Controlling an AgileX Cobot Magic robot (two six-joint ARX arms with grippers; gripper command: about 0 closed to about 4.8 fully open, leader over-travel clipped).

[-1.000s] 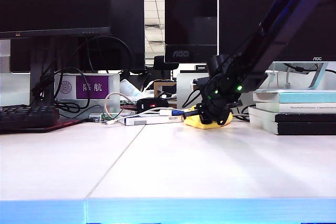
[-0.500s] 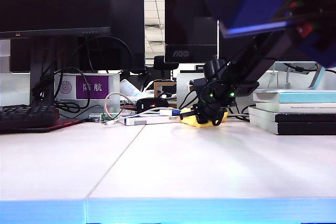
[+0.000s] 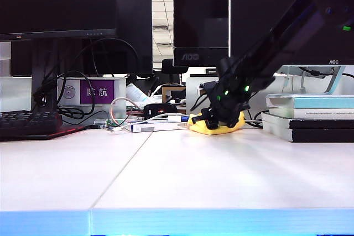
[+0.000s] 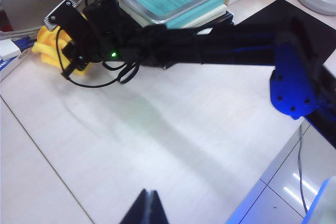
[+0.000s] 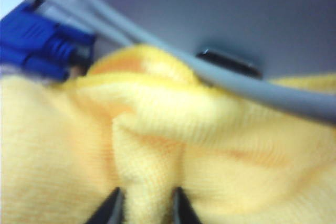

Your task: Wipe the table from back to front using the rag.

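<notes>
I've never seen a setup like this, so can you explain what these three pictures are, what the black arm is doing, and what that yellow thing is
This is a two-armed robot at a desk. One picture comes from a camera low at the front of the table; the other two come from cameras on each arm's wrist.

The long black arm is the right arm. Its right gripper is down on the rag, a fluffy yellow cloth at the back of the table, near cables and a stack of books. In the right wrist picture its two fingertips stand slightly apart with a fold of rag between them; a firm grip cannot be told.

The left gripper is shut, holds nothing, and hangs above bare table.
</notes>
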